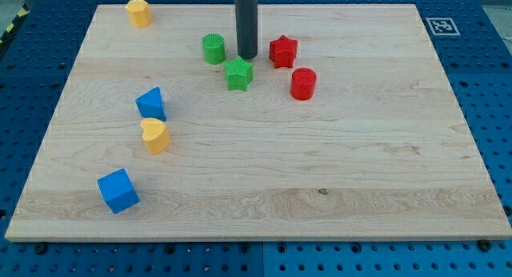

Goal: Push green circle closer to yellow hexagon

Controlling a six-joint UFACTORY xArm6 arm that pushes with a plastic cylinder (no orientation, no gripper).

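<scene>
The green circle (pixel 214 49) stands on the wooden board near the view's top, left of centre. The yellow hexagon (pixel 138 12) sits at the view's top left, well apart from it. My tip (pixel 247 55) comes down as a dark rod just to the right of the green circle, with a small gap between them. It stands just above the green star (pixel 238 73) and to the left of the red star (pixel 282 50).
A red circle (pixel 303 83) lies right of the green star. A blue block (pixel 151 103) and a yellow heart (pixel 154 135) sit at the left. A blue cube (pixel 118 190) lies at the bottom left. The board's top edge (pixel 336 5) is close behind the rod.
</scene>
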